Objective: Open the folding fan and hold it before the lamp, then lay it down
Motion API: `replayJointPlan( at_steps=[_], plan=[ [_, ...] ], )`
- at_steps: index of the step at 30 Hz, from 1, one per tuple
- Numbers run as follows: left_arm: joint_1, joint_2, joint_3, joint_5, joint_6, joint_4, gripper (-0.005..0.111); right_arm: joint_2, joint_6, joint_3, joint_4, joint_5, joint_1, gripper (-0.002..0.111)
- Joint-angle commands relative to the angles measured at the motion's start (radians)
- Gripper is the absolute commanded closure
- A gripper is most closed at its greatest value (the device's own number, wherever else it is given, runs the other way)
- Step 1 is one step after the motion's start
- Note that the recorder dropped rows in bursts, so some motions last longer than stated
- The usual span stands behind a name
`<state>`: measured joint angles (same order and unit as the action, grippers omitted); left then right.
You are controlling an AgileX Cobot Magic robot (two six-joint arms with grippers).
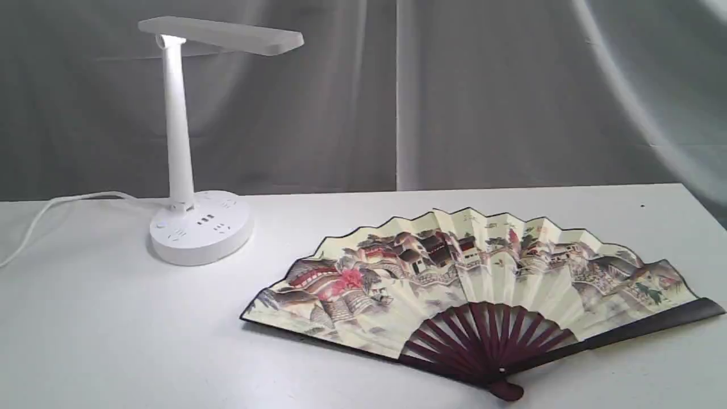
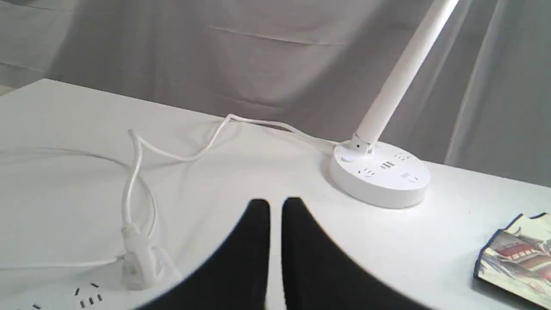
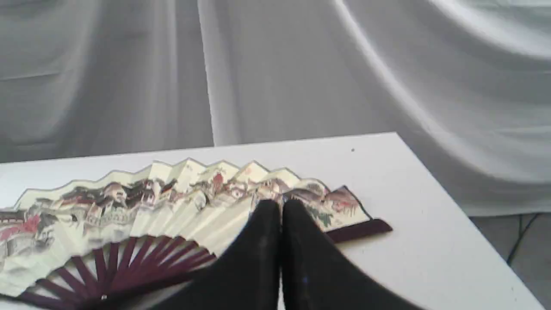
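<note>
The folding fan (image 1: 477, 272) lies fully spread and flat on the white table (image 1: 113, 341), its cream village-painted leaf toward the back and its maroon ribs meeting at the pivot near the front edge. The lamp (image 1: 199, 227) stands upright to the fan's left, with its bar head (image 1: 221, 35) reaching right. Neither gripper shows in the exterior view. My left gripper (image 2: 275, 204) hovers shut and empty above the table, near the lamp base (image 2: 381, 176), with a fan corner (image 2: 516, 254) off to one side. My right gripper (image 3: 282, 206) is shut and empty above the fan (image 3: 172, 198).
The lamp's white cord (image 2: 137, 172) snakes over the table to a plug (image 2: 137, 262) in a white power strip (image 2: 64, 297). Grey curtain (image 1: 511, 85) hangs behind the table. The table's right edge (image 3: 452, 215) drops off close to the fan's dark outer rib.
</note>
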<state>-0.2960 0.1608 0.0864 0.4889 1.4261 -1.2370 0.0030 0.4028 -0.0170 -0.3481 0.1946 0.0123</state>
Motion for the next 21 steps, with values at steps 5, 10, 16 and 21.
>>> replayJointPlan(
  at_steps=[5,10,16,21],
  plan=[
    [-0.007,-0.004,-0.052,0.008,0.012,0.006,0.101,-0.003,0.008,0.017,0.13,-0.002,-0.002,0.108],
    [-0.007,-0.004,-0.074,-0.005,0.059,0.056,0.101,-0.003,0.008,0.017,0.132,-0.002,-0.002,0.108],
    [-0.007,-0.004,-0.075,-0.047,0.113,0.052,0.101,-0.003,0.008,0.017,0.132,-0.002,-0.002,0.108],
    [-0.007,-0.004,-0.075,-0.047,0.113,0.05,0.101,-0.003,0.02,0.017,0.132,-0.002,-0.002,0.108]
  ],
)
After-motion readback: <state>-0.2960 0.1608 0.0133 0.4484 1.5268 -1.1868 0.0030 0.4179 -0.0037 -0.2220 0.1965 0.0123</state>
